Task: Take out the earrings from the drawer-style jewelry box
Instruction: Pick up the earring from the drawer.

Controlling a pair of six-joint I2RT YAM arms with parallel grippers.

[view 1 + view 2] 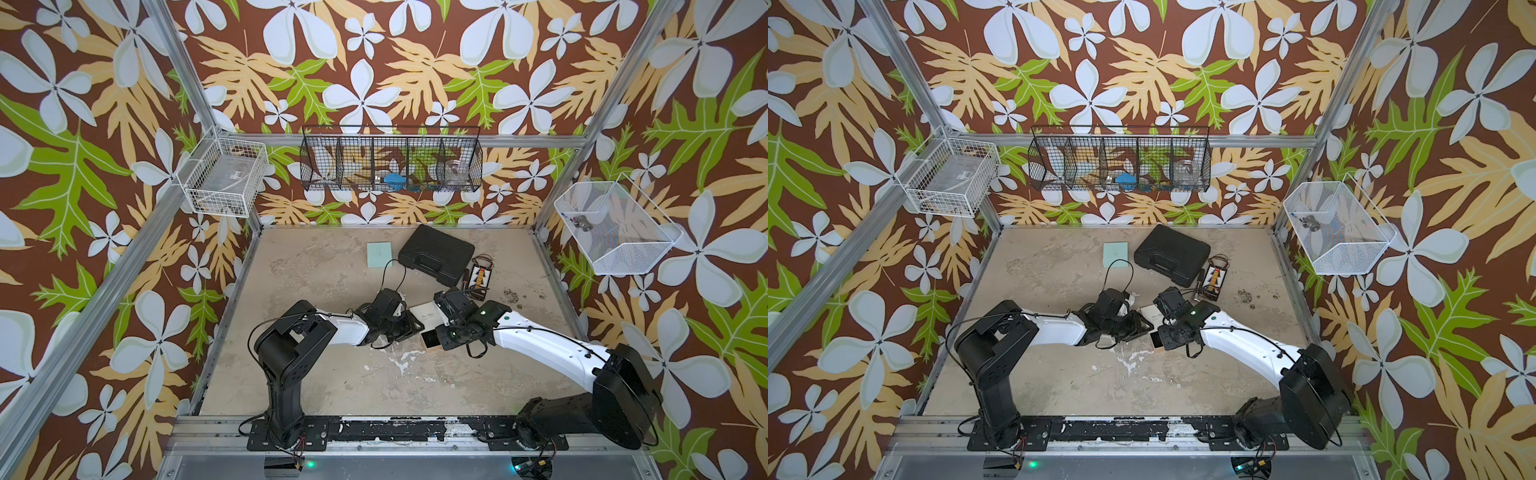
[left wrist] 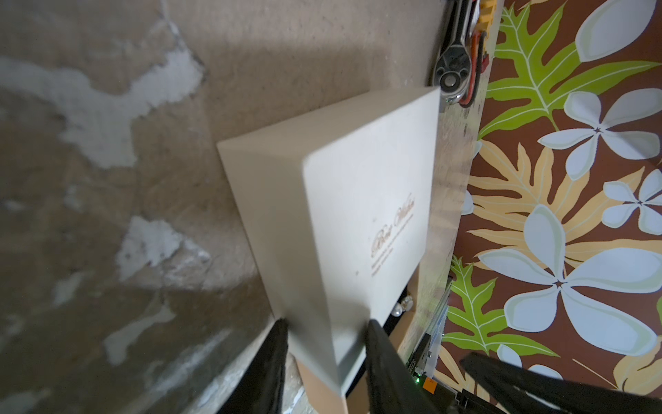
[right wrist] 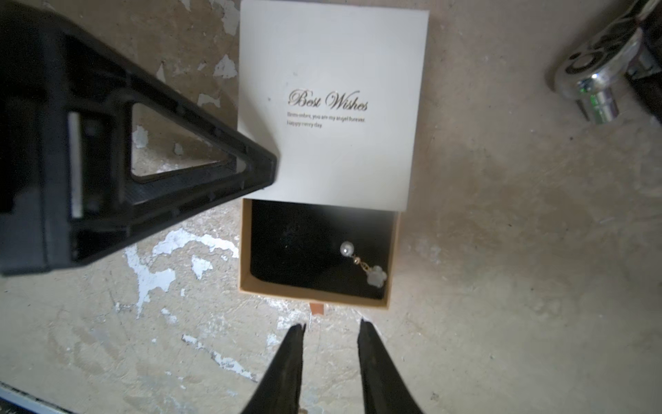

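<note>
The jewelry box is a white sleeve printed "Best Wishes" lying mid-table, seen in both top views. Its tan drawer with black lining is slid partly out. One of the earrings, a pearl on a short gold chain with a pale flower, lies in the drawer's corner; its pale beads also show in the left wrist view. My left gripper is shut on the sleeve's edge. My right gripper is open with nothing between its fingers, just off the drawer's small pull tab.
A black plastic case, a teal notepad and a wired battery pack lie behind the box. A chrome ratchet rests close to the sleeve. Wire baskets hang on the walls.
</note>
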